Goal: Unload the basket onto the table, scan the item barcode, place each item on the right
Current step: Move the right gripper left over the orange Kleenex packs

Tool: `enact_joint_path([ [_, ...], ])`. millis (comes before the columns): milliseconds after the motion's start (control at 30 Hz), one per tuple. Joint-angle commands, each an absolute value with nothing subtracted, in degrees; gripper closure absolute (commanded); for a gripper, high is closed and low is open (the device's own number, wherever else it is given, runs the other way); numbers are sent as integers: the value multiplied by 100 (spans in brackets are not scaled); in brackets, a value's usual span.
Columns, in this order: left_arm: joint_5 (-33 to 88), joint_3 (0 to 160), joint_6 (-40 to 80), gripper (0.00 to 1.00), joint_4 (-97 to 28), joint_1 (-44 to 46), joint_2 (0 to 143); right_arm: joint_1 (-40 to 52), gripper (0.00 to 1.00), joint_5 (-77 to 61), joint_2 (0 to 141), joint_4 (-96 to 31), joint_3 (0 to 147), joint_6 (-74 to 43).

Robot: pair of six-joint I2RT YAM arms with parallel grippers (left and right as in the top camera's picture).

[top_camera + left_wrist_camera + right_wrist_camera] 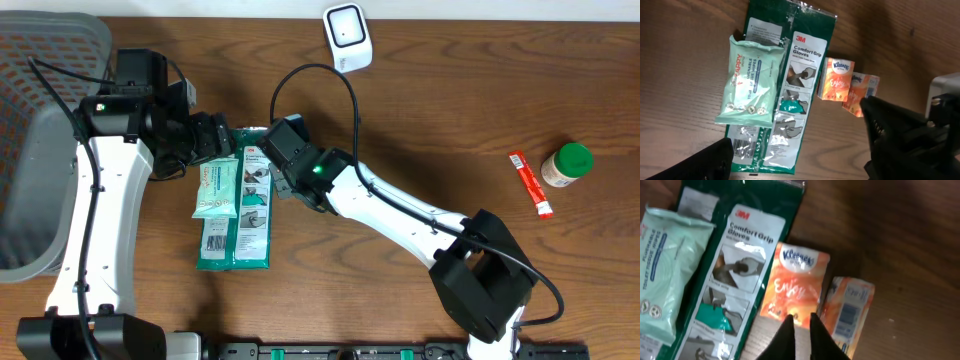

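The wooden surface [450, 110] runs out of frame at the left and right. A grey basket [30, 190] at its left end is cut off by the edge.

The green 3M gloves pack [800, 75] lies flat near the middle. The pale green wipes pack [752, 80] lies on top of its left half and hides what is printed beneath. A striped patch at the gloves pack's lower end, partly under the wipes and partly behind a dark finger, is too blurred to read.

Just right of the gloves pack lies the orange Kleenex pack [795, 287], with a second tissue pack [850, 310] touching its right side. From overhead, the right arm covers both. A blue panel on the second pack is too blurred to make out.

The left claw [796, 121] is spread wide over the gloves pack, and only parts of its fingers are in frame. The right claw [800, 317] is pressed together at the Kleenex pack's lower edge. It is not pinching any wrapper.

The white scanner [347, 35] stands at the far edge, well apart from the packs. Far right are a green-lidded jar [566, 165] and, beside it, a red tube [530, 183], its print illegible.
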State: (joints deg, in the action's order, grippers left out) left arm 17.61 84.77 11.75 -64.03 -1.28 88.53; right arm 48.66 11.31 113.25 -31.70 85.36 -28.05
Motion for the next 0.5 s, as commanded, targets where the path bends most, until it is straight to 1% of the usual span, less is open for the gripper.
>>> enact_joint_path([
  [0,1682,8468,1103,11,-6403,-115,8873,4886,99,1308,11358,-3092,8458,-2825],
  [133,1682,8468,1103,11,-6403,-115,8873,4884,99,939,11358,-3039,8458,-2823],
  [467,1682,8468,1103,11,-6403,-115,8873,4886,99,1013,11360,-2989,8324,-2827],
])
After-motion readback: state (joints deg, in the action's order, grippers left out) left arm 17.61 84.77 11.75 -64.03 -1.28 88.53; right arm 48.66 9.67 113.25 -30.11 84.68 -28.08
